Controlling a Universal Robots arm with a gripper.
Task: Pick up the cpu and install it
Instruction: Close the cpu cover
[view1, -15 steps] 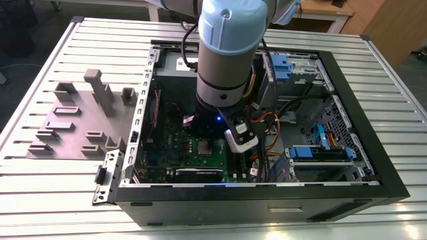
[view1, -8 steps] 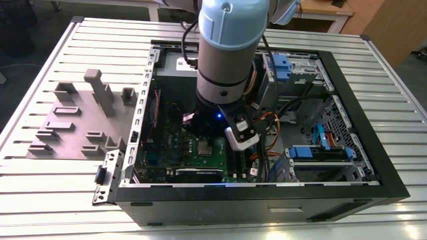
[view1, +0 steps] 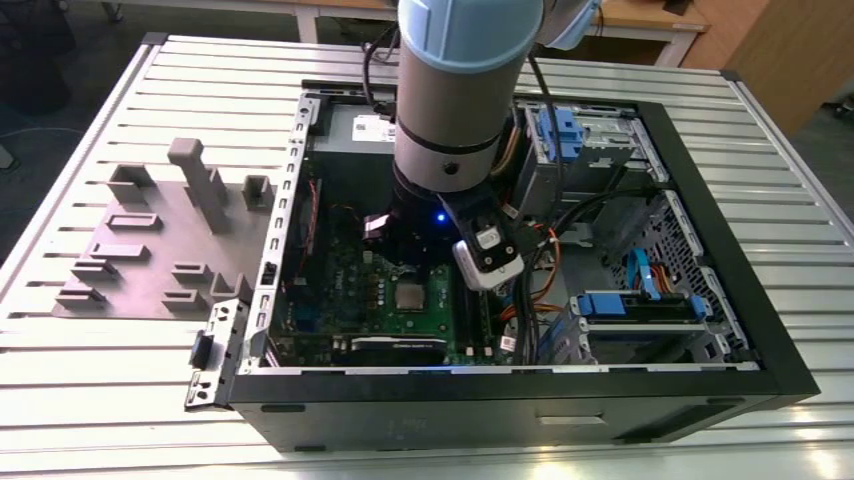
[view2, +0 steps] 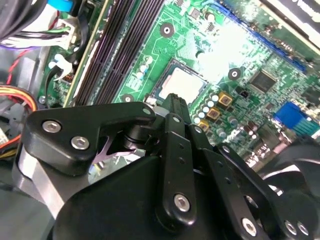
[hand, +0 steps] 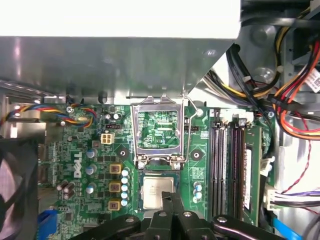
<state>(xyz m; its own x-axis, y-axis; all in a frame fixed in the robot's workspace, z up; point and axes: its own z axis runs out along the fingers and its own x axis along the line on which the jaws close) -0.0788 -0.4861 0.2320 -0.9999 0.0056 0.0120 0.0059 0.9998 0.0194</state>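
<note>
Fixture plate (view1: 147, 250): grey, with upstanding blocks. It lies on the slatted table (view1: 80, 380) at the exterior view's left, just beside the computer case (view1: 727, 260).

Motherboard (hand: 85, 150): green, lying flat in the floor of the open case.

Load plate (hand: 160, 127): silver socket frame, swung up and standing open. Its wire lever (hand: 188, 135) is released alongside it.

cpu (hand: 157, 192): seated flat in the socket, just beside the load plate's hinge. It lies between a row of gold-topped components (hand: 115, 182) and the memory slots (hand: 227, 165).

cpu appearance: small, thin and square, with a dull silver top carrying faint print (being square, it presents no long axis).

Gripper (hand: 172, 200): the fingers are drawn together with nothing between them, so it holds nothing.

Gripper-to-cpu relation: the fingertips hang over the cpu's edge on the side away from the load plate. Whether they touch the metal top cannot be told.

Task state (judgement): the cpu appears to be already placed in its socket, and the load plate is not yet closed over it.

Drive bays (view1: 641, 310): blue-tabbed, at the exterior view's right, well apart from the socket.
</note>
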